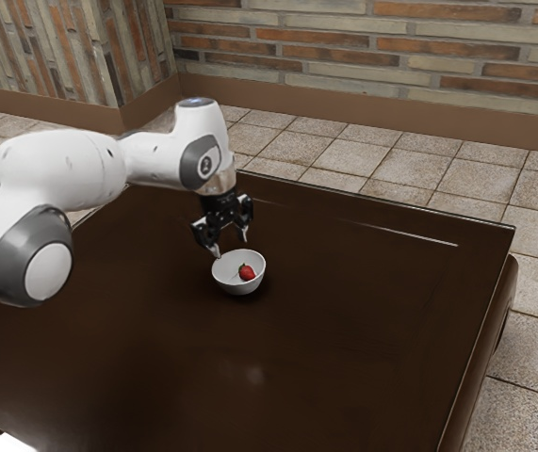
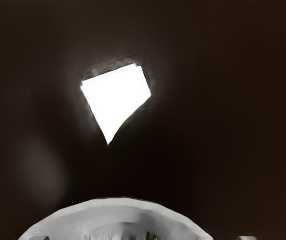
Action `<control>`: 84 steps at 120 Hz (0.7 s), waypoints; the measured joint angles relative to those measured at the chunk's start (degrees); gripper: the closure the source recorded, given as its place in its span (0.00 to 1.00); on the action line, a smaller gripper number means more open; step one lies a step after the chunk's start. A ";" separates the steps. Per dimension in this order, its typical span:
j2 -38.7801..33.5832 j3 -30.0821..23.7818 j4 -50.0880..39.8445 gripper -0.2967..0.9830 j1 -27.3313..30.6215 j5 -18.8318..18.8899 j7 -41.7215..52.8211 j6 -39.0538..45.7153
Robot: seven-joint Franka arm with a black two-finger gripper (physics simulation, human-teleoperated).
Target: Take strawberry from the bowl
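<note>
Exterior view: the arm (image 1: 57, 174) enters from the exterior view's left, its white links reaching out above the dark brown surface (image 1: 344, 358); the black hand (image 1: 231, 248) points downward at the bowl's far side, close to the rim; its two fingers stand wide, with a clear gap between the tips and nothing gripped. The white bowl (image 1: 239, 286) stands upright on the surface, round and plain; the red strawberry (image 1: 247, 273) lies inside it, low down, against the wall towards the exterior view's right, apart from both fingertips. One fingertip is near the rim towards the exterior view's left, the other near the far rim; contact with the rim cannot be confirmed. A bright white patch (image 1: 5, 444) is noted at the near corner towards the exterior view's left; light streaks mark the surface; pale floor tiles (image 1: 410, 169) and a brick wall (image 1: 344, 42) with a brown base strip (image 1: 382, 108) stand beyond.

Wrist view: the pale curved rim of the bowl appears at the lower edge; a small piece of green leaf (image 2: 148, 235) and a trace of red show inside it, the rest of the strawberry being cut off; an angular white shape (image 2: 113, 97) with sharp corners lies on the dark surface beyond the bowl, well apart from it; a faint grey sheen is visible nearby.
</note>
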 joint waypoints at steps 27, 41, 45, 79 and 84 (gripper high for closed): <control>0.49 0.00 -2.22 0.43 -2.09 0.32 -0.24 0.96; 0.94 -0.03 -2.56 0.45 -2.29 0.38 0.25 1.89; 1.14 -0.02 -2.56 0.45 -2.30 0.40 0.39 2.09; 2.92 -0.67 -1.93 0.47 -2.20 0.20 1.20 3.35; 2.96 -0.73 -1.95 0.47 -2.14 0.06 1.38 3.56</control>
